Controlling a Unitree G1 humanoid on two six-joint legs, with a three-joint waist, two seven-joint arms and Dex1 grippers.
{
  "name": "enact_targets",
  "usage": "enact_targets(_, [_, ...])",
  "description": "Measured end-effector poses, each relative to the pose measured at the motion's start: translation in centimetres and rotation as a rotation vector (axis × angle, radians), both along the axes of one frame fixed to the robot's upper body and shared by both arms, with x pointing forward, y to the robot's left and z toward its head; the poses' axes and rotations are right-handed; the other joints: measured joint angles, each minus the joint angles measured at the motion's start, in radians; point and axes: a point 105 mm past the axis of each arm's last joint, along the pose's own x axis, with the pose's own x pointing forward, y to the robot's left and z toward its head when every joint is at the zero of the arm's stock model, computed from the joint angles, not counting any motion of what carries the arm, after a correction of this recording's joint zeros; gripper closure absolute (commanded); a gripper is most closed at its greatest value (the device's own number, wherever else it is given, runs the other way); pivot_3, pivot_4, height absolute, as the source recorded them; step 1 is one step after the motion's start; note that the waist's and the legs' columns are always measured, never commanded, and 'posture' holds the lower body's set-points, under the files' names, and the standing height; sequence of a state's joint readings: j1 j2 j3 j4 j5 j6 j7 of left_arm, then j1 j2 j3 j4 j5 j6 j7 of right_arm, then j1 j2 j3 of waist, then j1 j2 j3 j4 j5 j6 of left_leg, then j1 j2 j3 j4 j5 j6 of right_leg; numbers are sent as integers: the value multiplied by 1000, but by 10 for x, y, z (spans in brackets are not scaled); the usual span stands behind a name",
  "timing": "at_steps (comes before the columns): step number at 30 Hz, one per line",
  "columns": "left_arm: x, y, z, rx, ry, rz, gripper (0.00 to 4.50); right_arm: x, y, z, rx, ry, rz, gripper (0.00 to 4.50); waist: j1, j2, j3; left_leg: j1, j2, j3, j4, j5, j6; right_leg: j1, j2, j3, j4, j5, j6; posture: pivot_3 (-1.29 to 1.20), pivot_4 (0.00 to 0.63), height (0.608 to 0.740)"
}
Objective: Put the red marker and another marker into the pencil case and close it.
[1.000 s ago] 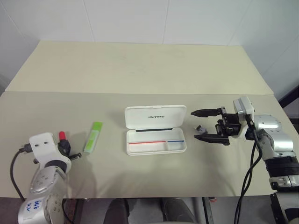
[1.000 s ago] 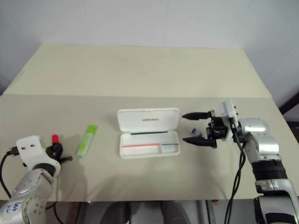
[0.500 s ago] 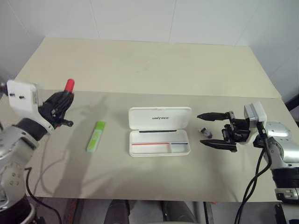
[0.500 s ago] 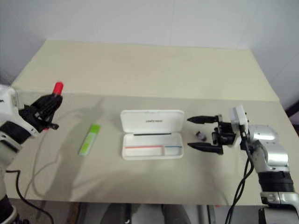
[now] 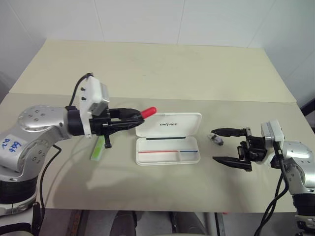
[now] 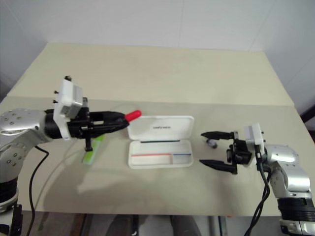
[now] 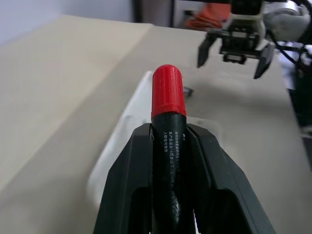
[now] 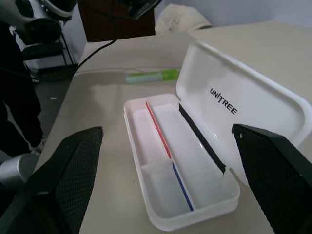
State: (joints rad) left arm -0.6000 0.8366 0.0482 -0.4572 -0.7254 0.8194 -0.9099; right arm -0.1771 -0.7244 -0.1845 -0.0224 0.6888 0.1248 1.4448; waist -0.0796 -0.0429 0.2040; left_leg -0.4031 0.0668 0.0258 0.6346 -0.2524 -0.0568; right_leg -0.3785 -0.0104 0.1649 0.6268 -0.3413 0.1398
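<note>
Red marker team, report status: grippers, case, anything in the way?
Left gripper shut on red marker, beside open pencil case. Right gripper open, empty. Green marker on table. Small grey object near right gripper.

Highlighter [image 5: 99, 148] left of open case [image 5: 168, 150], both on table [image 5: 147, 73]

The red marker [image 5: 142, 113] is held level above the table, red cap toward the open white pencil case [image 5: 168, 150], while the lime-green marker [image 5: 98, 149] is left flat beside it.
</note>
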Motion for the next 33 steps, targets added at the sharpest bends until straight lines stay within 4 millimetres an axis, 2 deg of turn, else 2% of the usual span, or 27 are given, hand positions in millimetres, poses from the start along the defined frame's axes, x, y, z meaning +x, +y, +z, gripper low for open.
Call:
enact_targets(8, [20, -44, -22, 96, 45, -141, 3899, -6, -3, -5, 7, -1, -53, 0, 12, 0, 0, 0, 0, 0, 3, 0, 1, 1, 0, 1, 1, 0, 1, 0, 150, 740])
enact_targets(14, [26, -75, -41, 173, 52, -196, 3899, -10, -6, -8, 7, 7, -87, 0, 24, 1, 0, 0, 0, 0, 3, 0, 1, 1, 1, 1, 1, 0, 1, 0, 150, 740])
enact_targets(18, [28, -83, -61, 253, 110, -173, 3899, -11, -5, -7, 13, -2, -104, 0, 25, 1, 0, 0, 0, 0, 4, 0, 1, 1, 1, 2, 2, 0, 1, 0, 150, 740])
enact_targets(21, [29, -90, -69, 278, 125, -153, 3899, -12, -7, -10, 10, -3, -124, 0, 27, 1, 0, 0, -1, 0, 5, 0, 1, 1, 1, 2, 2, 0, 1, 0, 150, 740])
enact_targets(29, [47, -99, -80, 312, 91, -65, 3899, -11, -7, -12, 1, -13, -150, 0, 27, 1, 0, -1, -1, 0, 12, 0, 2, 2, 1, 3, 4, 1, 4, 0, 150, 740])
enact_targets(33, [50, -102, -83, 311, 101, -65, 3899, -10, -8, -12, -3, -15, -161, 0, 26, 1, 0, -1, -1, 0, 12, 0, 3, 2, 1, 3, 4, 2, 4, 0, 150, 740])
